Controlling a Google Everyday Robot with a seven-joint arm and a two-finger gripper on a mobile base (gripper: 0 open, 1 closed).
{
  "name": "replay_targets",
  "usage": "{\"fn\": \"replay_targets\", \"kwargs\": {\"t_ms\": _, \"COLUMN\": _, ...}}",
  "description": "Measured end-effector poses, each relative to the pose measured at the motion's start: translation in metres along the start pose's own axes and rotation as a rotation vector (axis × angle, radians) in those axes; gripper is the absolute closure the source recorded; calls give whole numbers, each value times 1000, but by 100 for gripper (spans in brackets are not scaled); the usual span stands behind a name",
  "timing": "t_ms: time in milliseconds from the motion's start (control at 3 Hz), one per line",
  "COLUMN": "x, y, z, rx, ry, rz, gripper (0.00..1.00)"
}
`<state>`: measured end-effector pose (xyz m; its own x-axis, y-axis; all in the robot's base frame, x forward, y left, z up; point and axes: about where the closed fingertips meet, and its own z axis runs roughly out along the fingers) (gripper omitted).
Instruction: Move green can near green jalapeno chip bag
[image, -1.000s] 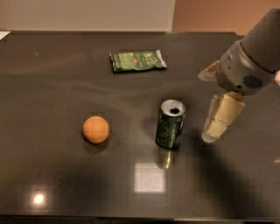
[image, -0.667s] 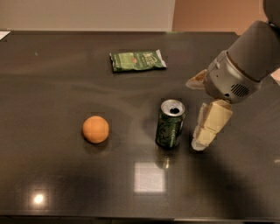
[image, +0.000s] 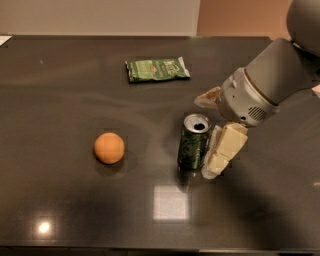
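Observation:
The green can (image: 193, 145) stands upright on the dark table (image: 60, 75), right of centre, its silver top showing. The green jalapeno chip bag (image: 157, 69) lies flat farther back, a little to the left of the can. My gripper (image: 210, 129) comes in from the right and is open. One pale finger (image: 223, 150) hangs right beside the can's right side, touching or nearly touching it. The other finger (image: 207, 98) is behind and above the can. The can is not held.
A round orange fruit (image: 109, 148) sits on the table left of the can. My grey arm (image: 272, 80) fills the upper right. A bright light reflection (image: 170, 202) lies on the table in front of the can.
My gripper has moved left toward the can, and its near finger now stands right beside it. The can, bag and orange have not moved.

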<state>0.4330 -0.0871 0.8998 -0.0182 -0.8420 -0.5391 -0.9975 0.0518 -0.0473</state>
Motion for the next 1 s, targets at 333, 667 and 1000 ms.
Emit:
{"fn": "replay_targets", "kwargs": {"t_ms": 333, "x": 0, "y": -8, "z": 5, "rx": 20, "ry": -14, "rz": -2, "gripper": 18}}
{"fn": "replay_targets", "kwargs": {"t_ms": 667, "x": 1, "y": -16, "z": 4, "rx": 40, "ry": -24, "rz": 7, "gripper": 41}}
{"fn": "replay_targets", "kwargs": {"t_ms": 1000, "x": -2, "y": -22, "z": 0, "rx": 41, "ry": -45, "rz": 23, "gripper": 65}}
